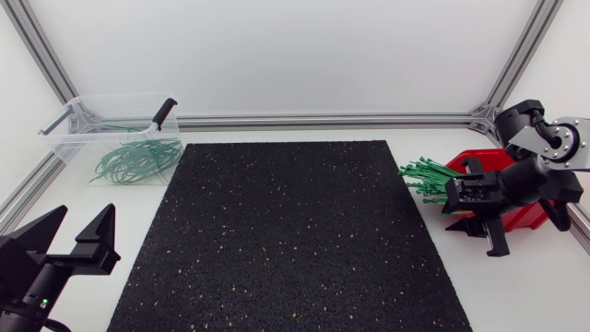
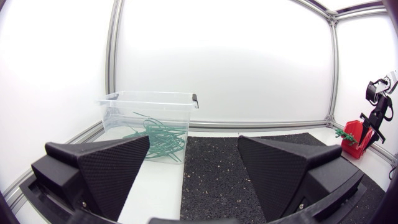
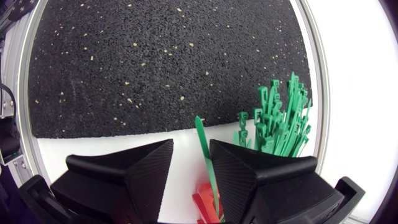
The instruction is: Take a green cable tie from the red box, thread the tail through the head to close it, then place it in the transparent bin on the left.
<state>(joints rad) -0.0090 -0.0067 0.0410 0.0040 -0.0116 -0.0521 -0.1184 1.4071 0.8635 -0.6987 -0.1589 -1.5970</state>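
My right gripper [image 3: 191, 146] hung released at the red box [image 1: 479, 157], right of frame, one green tie [image 3: 200, 134] between its fingers. My left gripper [image 1: 86, 210] gaped wide, lower left.

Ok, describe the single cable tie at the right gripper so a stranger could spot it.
Find the red box at the table's right edge, with a bundle of green ties fanning out. The tie meant is the lone green strip standing between the right gripper's open fingers, apart from that bundle.
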